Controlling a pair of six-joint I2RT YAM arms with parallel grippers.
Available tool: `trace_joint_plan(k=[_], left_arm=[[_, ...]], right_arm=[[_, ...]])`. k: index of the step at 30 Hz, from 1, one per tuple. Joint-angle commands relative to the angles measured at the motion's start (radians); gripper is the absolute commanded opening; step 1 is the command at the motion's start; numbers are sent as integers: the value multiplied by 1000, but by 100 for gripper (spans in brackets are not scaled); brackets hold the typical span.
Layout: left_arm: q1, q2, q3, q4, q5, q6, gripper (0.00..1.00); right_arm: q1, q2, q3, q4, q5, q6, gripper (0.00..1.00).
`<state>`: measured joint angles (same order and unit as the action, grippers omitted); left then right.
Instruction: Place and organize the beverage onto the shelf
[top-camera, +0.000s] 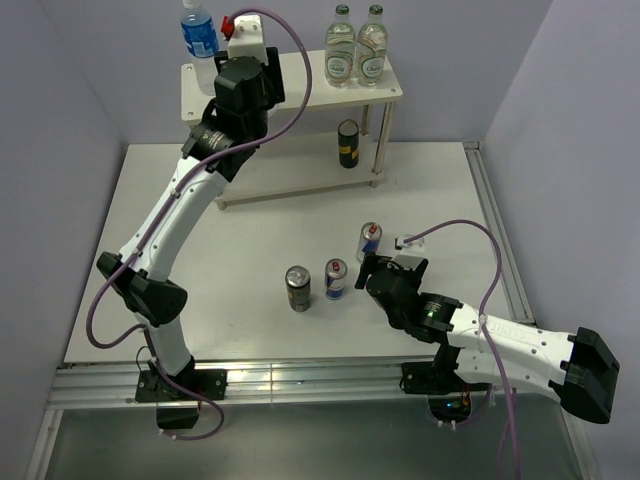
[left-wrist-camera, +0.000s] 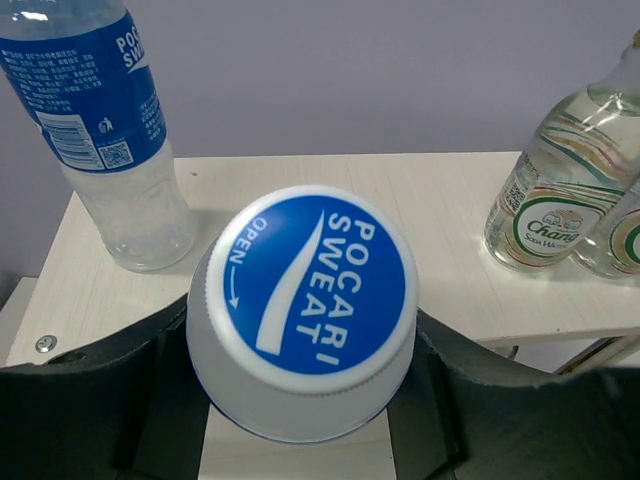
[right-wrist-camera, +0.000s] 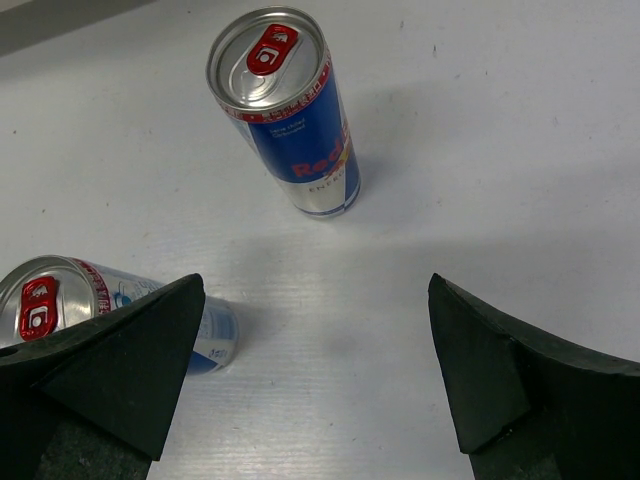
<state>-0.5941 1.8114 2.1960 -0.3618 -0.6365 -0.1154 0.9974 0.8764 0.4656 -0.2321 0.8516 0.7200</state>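
Clamped just under its cap, a blue-capped water bottle (left-wrist-camera: 315, 290) fills the left wrist view. The left gripper (left-wrist-camera: 303, 390) is closed on it, with a dark finger (left-wrist-camera: 100, 410) on either side. Its long axis is upright and it points straight at the lens, with pale board showing beneath it. Whether its base touches that board I cannot tell. Beyond it, the white table (top-camera: 440, 190) carries the shelf (top-camera: 330, 95) at its far edge, and the left arm reaches over the shelf's top board while the right arm stays low near the front. On the top board a second water bottle (top-camera: 198, 35) stands at the far left corner, just beside the held one. Two green-capped bottles (top-camera: 341, 55) stand together at the right end, well apart from both. The lower board (top-camera: 300, 170) holds only one dark can (top-camera: 348, 143), upright near its right legs. The release probably turns on the held bottle coming down vertical beside its twin, without knocking it. The right gripper (right-wrist-camera: 316, 290) is spread wide with nothing between its fingers. It hovers over the table facing an upright slim blue-and-silver can (right-wrist-camera: 290, 120) straight ahead. Another blue-and-silver can (right-wrist-camera: 60, 300) shows partly behind the finger on the left of that view. A second dark can (top-camera: 298, 288) stands just past that one on the open table. All three loose cans lie nearer the right arm.
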Motion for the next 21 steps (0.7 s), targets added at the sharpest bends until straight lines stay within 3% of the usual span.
trace_joint_plan(k=[1,11,17,19,21], left_arm=[[14,-21,64,182,-37,45,0],[30,49,156,204,-54,95,1],[48,58,136,221,-51,85,9],[60,65,137,219,-42,77,15],[66,66,137,222,-34,74,33]], right_arm=[[7,-19,16,11,32,9,100],[7,-13,18,11,30,6,100],[7,-7,19,13,30,4,100],[6,-4,22,13,30,6,100],[7,-1,24,13,30,4,100]])
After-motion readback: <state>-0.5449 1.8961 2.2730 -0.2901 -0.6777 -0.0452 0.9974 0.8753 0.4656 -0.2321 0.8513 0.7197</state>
